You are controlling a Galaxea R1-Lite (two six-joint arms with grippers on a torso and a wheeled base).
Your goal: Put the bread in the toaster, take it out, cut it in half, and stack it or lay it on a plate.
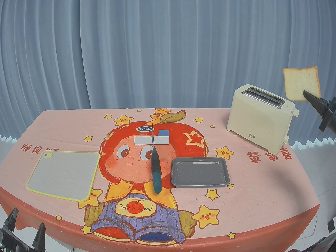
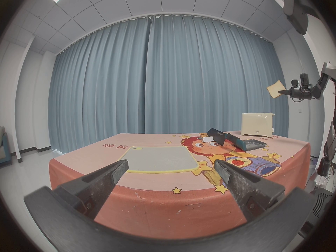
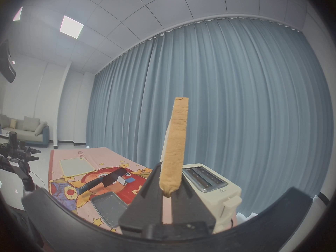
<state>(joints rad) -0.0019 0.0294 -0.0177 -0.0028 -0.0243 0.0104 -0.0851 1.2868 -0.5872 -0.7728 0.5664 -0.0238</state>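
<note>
The right gripper is clamped on the lower corner of a slice of bread, holding it upright in the air, above and just off the right end of the cream toaster. The toaster stands at the far right of the table. The left gripper hangs wide open, low off the near left edge, with a cutting board, knife and grey plate lying on the tabletop.

Table, cloth-covered. Toaster stands near the right pincer, below it. Plate and knife lie side by side, farther off. Board lies nearest the left pincer.
</note>
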